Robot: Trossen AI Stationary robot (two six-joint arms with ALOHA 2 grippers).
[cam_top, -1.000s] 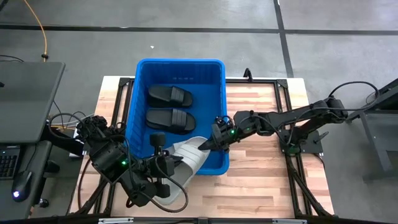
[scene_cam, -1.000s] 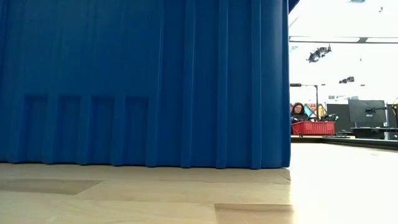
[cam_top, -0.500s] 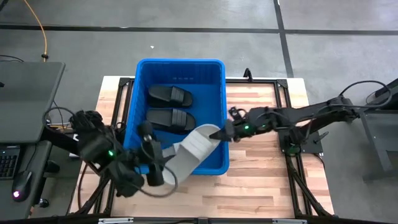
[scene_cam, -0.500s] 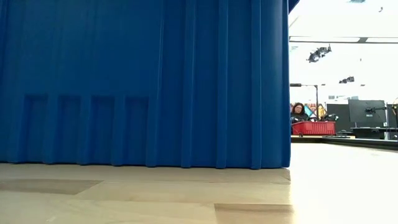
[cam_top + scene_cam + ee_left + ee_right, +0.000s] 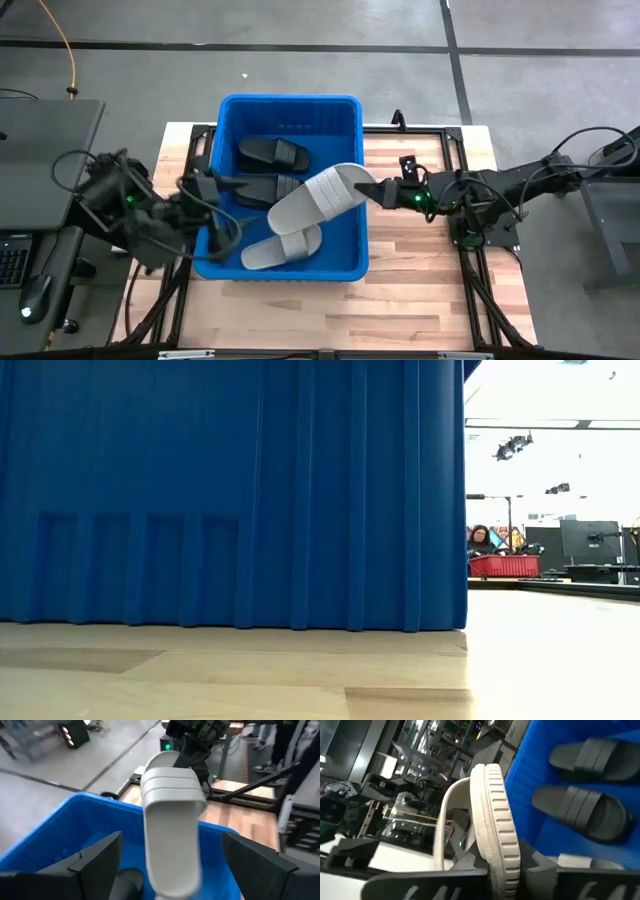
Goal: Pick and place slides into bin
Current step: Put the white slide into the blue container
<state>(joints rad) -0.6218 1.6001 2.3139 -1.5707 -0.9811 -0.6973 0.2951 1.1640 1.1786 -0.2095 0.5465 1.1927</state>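
From above, two black slides (image 5: 273,170) and one grey slide (image 5: 283,247) lie in the blue bin (image 5: 288,102), while the right gripper (image 5: 378,189) at 3 o'clock pinches a second grey slide (image 5: 322,195) over it. The overhead view shows the left gripper (image 5: 167,854) at 9 o'clock, fingers spread and empty; no slides show outside the bin

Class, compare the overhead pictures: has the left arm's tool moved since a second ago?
Yes. The left tool has pulled back from the front rim of the bin to its left wall, now open and holding nothing.
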